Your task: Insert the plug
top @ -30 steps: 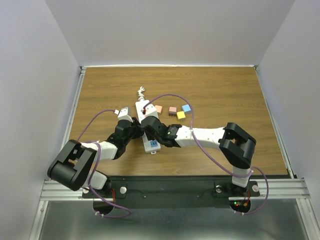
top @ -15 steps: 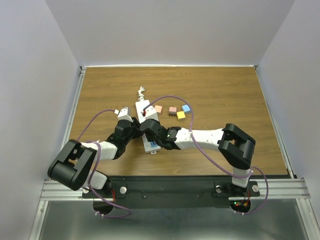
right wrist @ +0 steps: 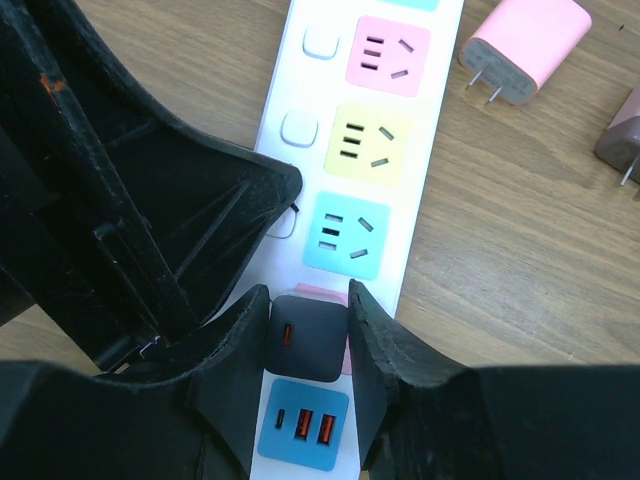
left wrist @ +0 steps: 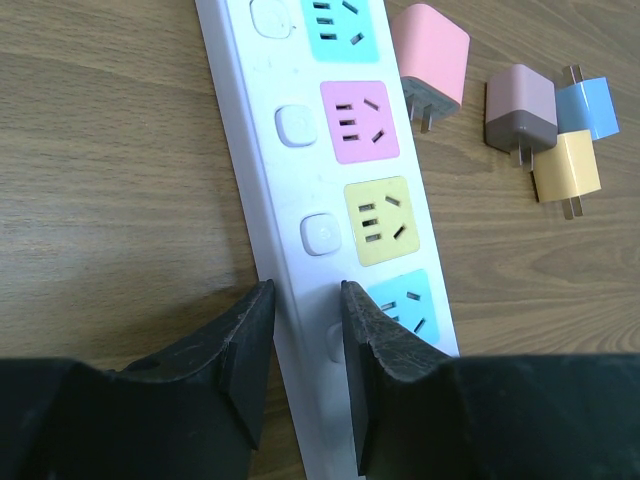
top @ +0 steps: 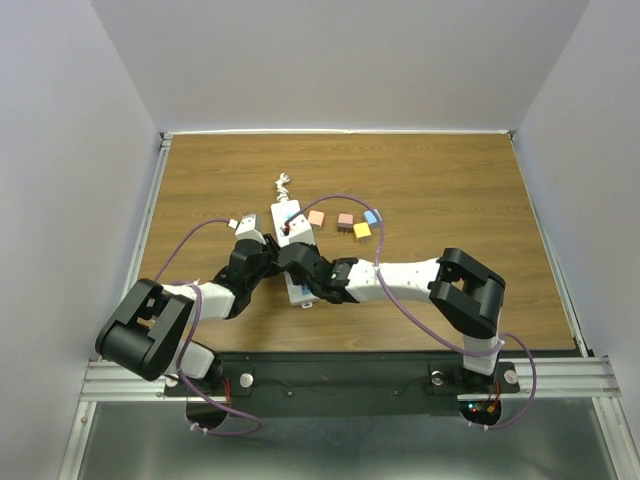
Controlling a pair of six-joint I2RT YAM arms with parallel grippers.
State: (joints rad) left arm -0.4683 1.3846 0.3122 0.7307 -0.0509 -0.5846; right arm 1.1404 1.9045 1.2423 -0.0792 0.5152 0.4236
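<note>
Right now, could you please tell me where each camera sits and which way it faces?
Top external: above and behind the bases, looking down at the table; left arm and right arm show.
Left wrist: on the left arm, looking down along the power strip; left hand closed at its edge.
Right wrist: on the right arm, looking down at the power strip; right hand gripping the dark plug.
Shared: both wrist views show the yellow socket and pink plug.
</note>
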